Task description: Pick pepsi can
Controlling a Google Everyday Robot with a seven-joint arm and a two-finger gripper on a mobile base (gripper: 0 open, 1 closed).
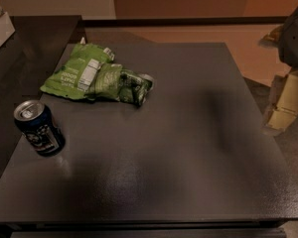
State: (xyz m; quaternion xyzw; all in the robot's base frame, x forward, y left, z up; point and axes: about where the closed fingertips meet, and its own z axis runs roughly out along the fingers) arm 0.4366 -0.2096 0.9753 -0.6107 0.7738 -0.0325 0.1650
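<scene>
The pepsi can [38, 128] is seen upright at the lower left, on the dark table [188, 148]; the gripper [285, 103] is held at the right edge, well apart from it; its jaws are apart; 1 green bag [82, 76] is laid at upper left.

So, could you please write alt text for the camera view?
A dark blue pepsi can stands upright near the left edge of a dark table, apart from a green snack bag lying farther back. The robot's claw hangs beyond the table's right edge.
</scene>
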